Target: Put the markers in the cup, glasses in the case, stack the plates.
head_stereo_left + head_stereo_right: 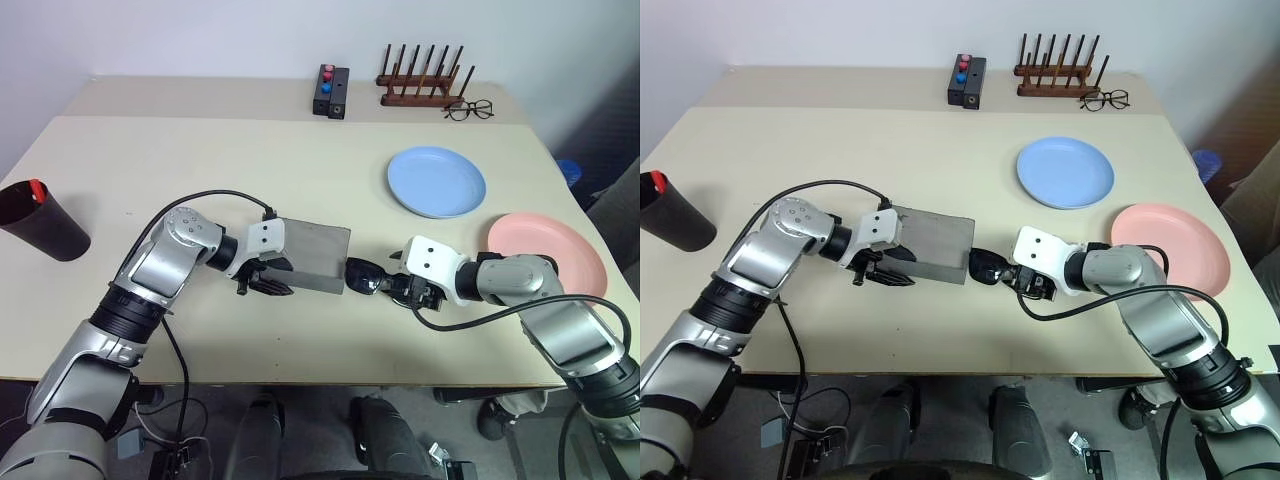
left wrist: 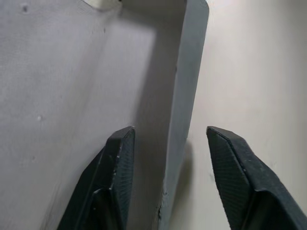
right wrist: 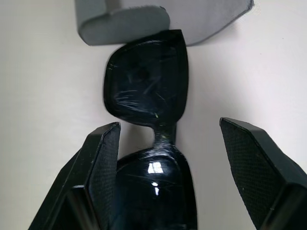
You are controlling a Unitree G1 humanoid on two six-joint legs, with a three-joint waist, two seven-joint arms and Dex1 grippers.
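Both hands released: left hand [image 2: 168, 158] straddles the case [image 1: 315, 255] wall, right hand [image 3: 168, 143] around unpacked sunglasses [image 3: 146, 93]; plates [image 1: 436, 181] at two o'clock unstacked.

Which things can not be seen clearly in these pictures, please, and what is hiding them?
- Markers: a red tip shows in the cup; the cup wall hides the rest.
- Inside of the case: the left gripper covers part of it in the head views.
- Sunglasses: the near lens is cut off by the right wrist view's edge.
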